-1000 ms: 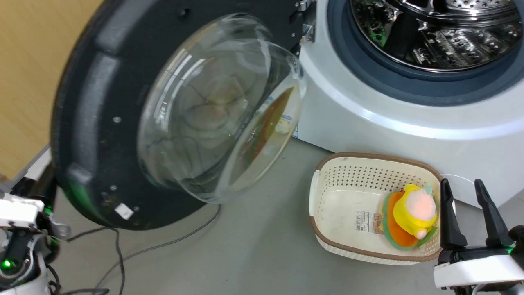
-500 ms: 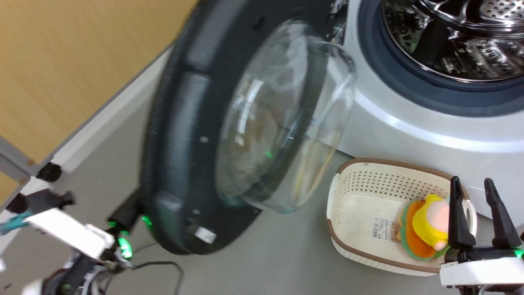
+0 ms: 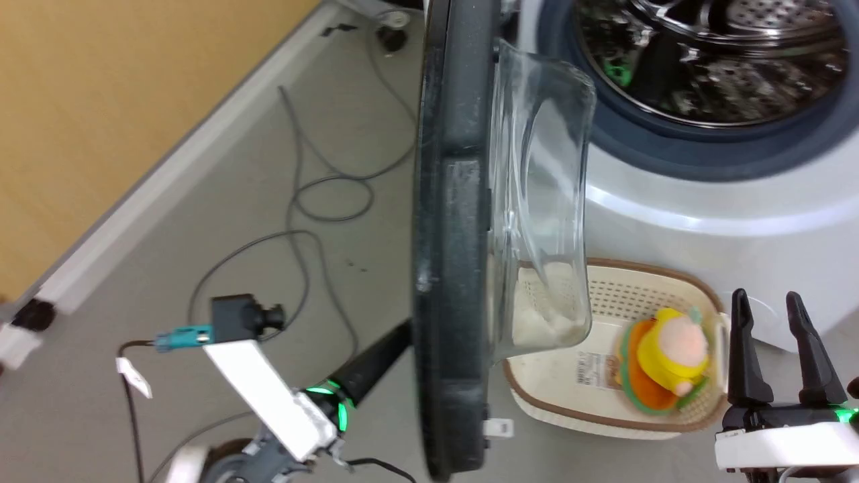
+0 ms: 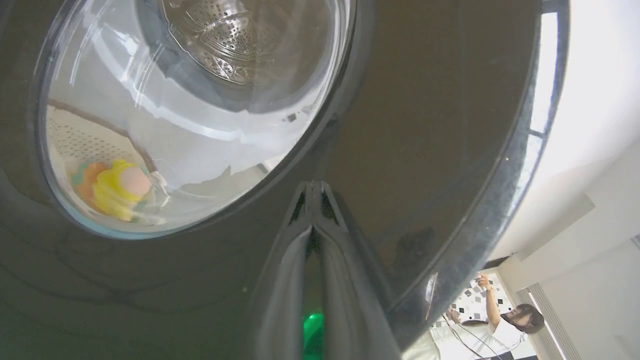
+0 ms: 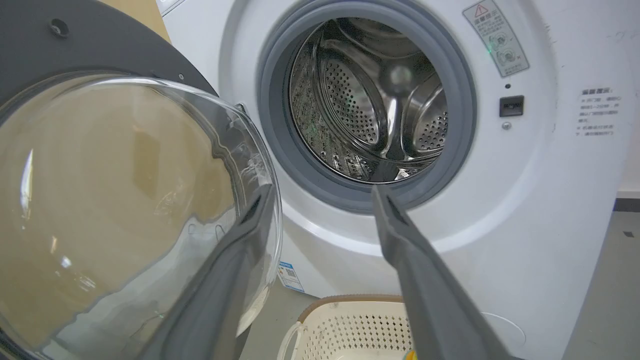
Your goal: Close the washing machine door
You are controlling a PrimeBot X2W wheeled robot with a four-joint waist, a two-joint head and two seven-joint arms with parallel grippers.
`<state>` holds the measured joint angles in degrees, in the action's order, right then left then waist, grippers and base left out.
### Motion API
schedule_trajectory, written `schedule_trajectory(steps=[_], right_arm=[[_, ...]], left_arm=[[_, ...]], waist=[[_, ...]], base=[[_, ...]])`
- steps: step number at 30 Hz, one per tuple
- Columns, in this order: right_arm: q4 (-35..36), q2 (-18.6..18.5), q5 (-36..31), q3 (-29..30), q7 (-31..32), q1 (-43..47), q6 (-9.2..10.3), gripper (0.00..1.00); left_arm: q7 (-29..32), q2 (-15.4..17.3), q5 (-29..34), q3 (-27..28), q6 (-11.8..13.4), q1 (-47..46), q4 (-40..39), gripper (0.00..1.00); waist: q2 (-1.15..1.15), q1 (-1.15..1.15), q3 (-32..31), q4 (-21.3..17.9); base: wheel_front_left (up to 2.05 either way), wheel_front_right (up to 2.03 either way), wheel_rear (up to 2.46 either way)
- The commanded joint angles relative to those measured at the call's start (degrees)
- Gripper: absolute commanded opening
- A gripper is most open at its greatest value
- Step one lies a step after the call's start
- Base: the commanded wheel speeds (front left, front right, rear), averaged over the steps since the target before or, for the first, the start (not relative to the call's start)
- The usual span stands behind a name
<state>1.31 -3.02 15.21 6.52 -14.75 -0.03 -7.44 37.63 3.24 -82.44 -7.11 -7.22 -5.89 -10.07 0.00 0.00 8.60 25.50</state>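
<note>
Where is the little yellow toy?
In the head view, the yellow toy lies in the cream basket, at the foot of the washing machine, just left of the right gripper.

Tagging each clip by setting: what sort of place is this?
Likely a lab mock-up of a laundry corner: a front-loading washing machine, a cream basket on the grey floor, loose cables trailing across it.

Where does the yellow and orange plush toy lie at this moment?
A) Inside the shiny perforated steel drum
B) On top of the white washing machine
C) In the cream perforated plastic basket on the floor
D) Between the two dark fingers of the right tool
C: the yellow and orange plush toy lies in the cream perforated plastic basket, which stands on the floor before the big white washing machine.
</note>
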Motion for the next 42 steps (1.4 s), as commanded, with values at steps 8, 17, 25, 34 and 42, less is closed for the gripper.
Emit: schedule_trajectory(steps=[8, 17, 25, 34, 42], right_arm=[[-0.3, 0.1, 0.0, -0.2, -0.2, -1.5, -0.05, 1.0], [-0.5, 0.1, 0.7, -0.2, -0.2, -1.8, -0.05, 1.0], [-1.0, 0.1, 0.6, -0.4, -0.2, -2.1, -0.05, 1.0], [-3.0, 0.1, 1.3, -1.3, -0.2, -1.0, -0.05, 1.0], [-1.2, 0.1, -1.2, 0.0, -0.2, -1.2, -0.05, 1.0]], left_arm=[[-8.7, 1.8, 4.2, -11.3, -0.3, -2.8, 3.7, 0.0], [-20.8, 4.5, 8.2, -22.4, -0.3, -8.2, 9.5, 0.0], [-33.4, 7.1, 8.2, -32.7, -0.3, -13.0, 17.0, 0.0], [-45.0, 13.6, 8.7, -38.7, -0.3, -16.2, 19.0, 0.0], [-52.6, 16.7, 28.8, -29.2, 6.7, -18.7, 27.6, 0.0]], waist=[[0.0, 0.0, 0.0, -8.2], [0.0, 0.0, 0.5, -13.0], [0.0, 0.0, 0.6, -15.2], [0.0, 0.0, -1.4, -15.5], [0.0, 0.0, -3.7, -15.0]], base=[[0.0, 0.0, 0.0], [0.0, 0.0, 0.0], [0.0, 0.0, 0.0], [0.0, 0.0, 0.0], [0.0, 0.0, 0.0]])
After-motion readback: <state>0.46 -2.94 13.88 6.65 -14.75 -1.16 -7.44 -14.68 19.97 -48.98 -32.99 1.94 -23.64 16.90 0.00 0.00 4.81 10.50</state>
